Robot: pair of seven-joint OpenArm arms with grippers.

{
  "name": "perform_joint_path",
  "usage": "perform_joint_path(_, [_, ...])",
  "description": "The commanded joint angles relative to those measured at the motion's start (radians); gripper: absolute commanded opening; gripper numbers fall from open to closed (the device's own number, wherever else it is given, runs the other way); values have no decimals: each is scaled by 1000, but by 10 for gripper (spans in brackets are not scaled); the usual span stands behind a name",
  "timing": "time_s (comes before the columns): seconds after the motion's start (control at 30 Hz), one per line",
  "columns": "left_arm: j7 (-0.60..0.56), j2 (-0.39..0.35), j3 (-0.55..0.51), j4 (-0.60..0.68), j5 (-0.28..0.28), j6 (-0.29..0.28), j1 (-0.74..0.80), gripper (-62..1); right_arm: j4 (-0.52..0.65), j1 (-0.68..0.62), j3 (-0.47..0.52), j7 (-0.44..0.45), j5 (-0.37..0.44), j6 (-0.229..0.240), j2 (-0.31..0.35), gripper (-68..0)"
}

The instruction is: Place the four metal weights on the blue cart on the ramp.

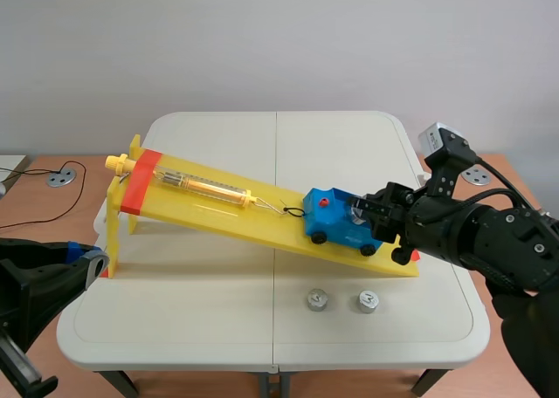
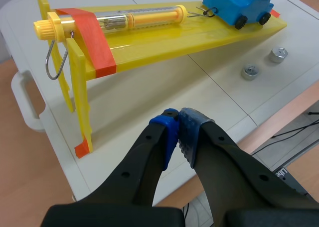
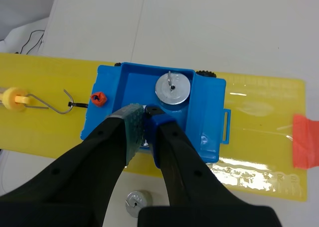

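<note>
Over the blue cart (image 3: 209,97), your right claw (image 3: 147,122) narrowly pinches a weight (image 3: 145,143); your left claw (image 2: 178,132) is closed on nothing.

Tabletop log: white folding table (image 1: 175,324), centre seam running away from robot. Directly on it: yellow ramp (image 1: 210,208), high end up on legs, low end down on the top. Two metal wts off ramp's low end, robot side: wt A (image 1: 316,300), wt B (image 1: 367,302). Close together, not touching; both clear of ramp.
</note>
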Motion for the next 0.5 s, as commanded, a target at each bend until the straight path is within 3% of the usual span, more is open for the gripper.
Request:
perform_joint_path(0.0, [-89, 2, -15, 69, -78, -40, -23, -573, 38, 131, -16, 127, 68, 61, 10, -669])
perform_joint_path(0.23, [-89, 2, -15, 69, -78, -43, -37, -573, 29, 134, -16, 125, 68, 61, 11, -655])
perform_joint_path(0.37, [-88, 2, -15, 69, -79, -43, -42, -573, 29, 128, -16, 115, 68, 61, 11, -506])
perform_joint_path(0.47, [-88, 2, -15, 69, -79, -43, -42, -573, 29, 120, -14, 108, 69, 62, 20, -442])
